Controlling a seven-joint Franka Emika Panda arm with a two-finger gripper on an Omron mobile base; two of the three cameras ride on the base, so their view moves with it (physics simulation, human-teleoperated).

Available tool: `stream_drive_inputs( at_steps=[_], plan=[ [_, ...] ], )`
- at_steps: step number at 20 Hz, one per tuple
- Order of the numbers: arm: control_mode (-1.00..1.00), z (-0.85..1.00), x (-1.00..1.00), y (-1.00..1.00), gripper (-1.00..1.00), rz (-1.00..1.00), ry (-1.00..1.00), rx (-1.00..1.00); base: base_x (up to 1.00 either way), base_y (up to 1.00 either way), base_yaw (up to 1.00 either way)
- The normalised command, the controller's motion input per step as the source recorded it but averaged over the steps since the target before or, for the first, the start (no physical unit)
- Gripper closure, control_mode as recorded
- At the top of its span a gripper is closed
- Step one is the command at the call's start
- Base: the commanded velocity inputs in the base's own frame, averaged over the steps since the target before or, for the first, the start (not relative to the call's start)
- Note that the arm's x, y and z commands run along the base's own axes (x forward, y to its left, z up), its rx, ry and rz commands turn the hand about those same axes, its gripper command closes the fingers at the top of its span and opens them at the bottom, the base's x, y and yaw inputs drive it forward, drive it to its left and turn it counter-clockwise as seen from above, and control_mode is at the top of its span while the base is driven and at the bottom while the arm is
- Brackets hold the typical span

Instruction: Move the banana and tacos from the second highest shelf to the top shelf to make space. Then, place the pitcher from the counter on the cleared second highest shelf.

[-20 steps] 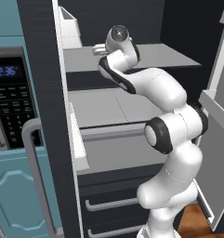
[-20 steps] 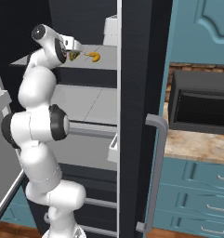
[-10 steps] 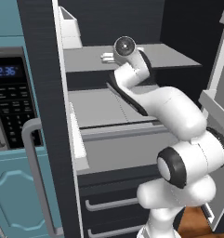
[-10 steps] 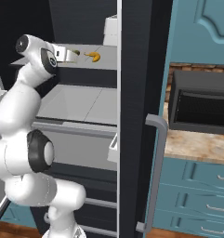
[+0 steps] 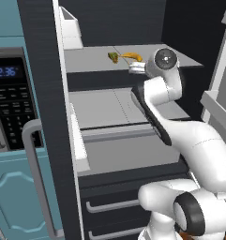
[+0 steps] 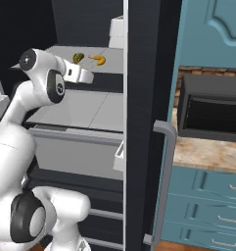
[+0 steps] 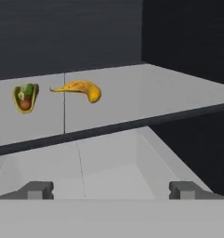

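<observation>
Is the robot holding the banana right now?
No, the banana lies by itself on the top shelf beside the tacos, and nothing sits between the open fingers.

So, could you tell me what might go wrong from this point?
The banana and taco lie close together on the top shelf, so reaching back in could knock them. The open gripper sits just outside the shelf edge, so lifting the arm might clip it.
</observation>
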Motion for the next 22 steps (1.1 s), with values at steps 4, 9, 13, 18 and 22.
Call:
stream_drive_inputs(
  at_steps=[4,9,13,18,22],
  plan=[
    [-1.0,-0.18,-1.0,-0.16,-1.0,0.01,0.12,0.0,0.0,0.0,0.0],
    [-1.0,-0.33,-1.0,0.01,-1.0,0.08,0.21,0.0,0.0,0.0,0.0],
    [-1.0,-0.36,-0.86,0.0,-1.0,0.12,0.27,0.0,0.0,0.0,0.0],
    [-1.0,-0.33,-0.52,0.15,-1.0,0.14,0.26,-0.04,0.0,0.0,0.0],
    [-1.0,-0.14,-0.18,0.13,-1.0,0.06,0.18,-0.03,0.0,0.0,0.0]
  ],
)
